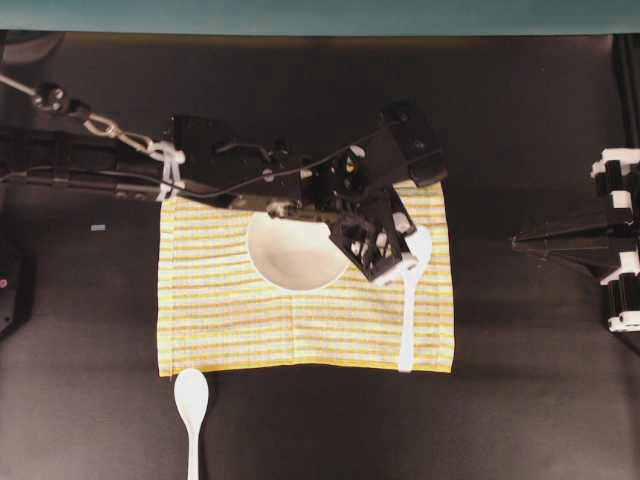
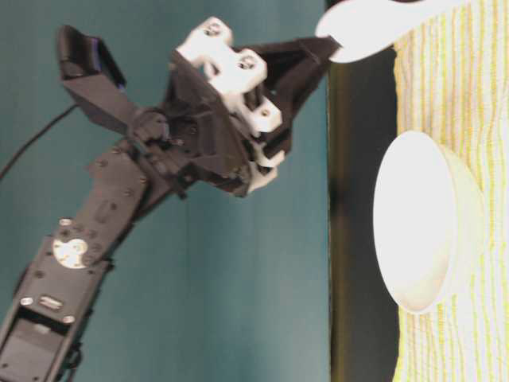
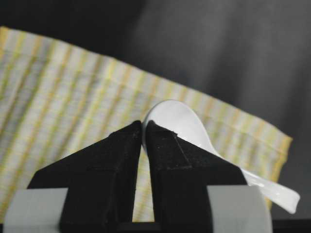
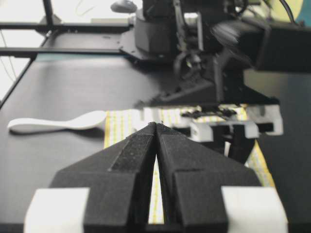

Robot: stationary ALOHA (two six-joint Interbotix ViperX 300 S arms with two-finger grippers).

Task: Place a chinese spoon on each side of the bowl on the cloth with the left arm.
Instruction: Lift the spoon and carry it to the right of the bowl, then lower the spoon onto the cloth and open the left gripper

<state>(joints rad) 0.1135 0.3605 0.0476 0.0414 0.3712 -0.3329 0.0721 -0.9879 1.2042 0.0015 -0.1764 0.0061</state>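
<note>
Overhead, the left hand [image 1: 400,268], pinched on a white spoon [image 1: 410,300], holds it right of the bowl [image 1: 295,255], handle toward the cloth's [image 1: 220,320] near edge, above a black worktop [image 1: 520,400]; teal wall behind

The cloth [image 1: 240,330] is woven in thin yellow and white stripes with a yellow border. On it sits a plain glossy white bowl [image 1: 290,255]. Both spoons are white: one [image 1: 411,290] held above the cloth, the other [image 1: 191,405] on the table [image 1: 90,400], which is black. The left arm [image 1: 230,165] is black with white fittings. The far wall [image 1: 320,15] is teal.
</note>
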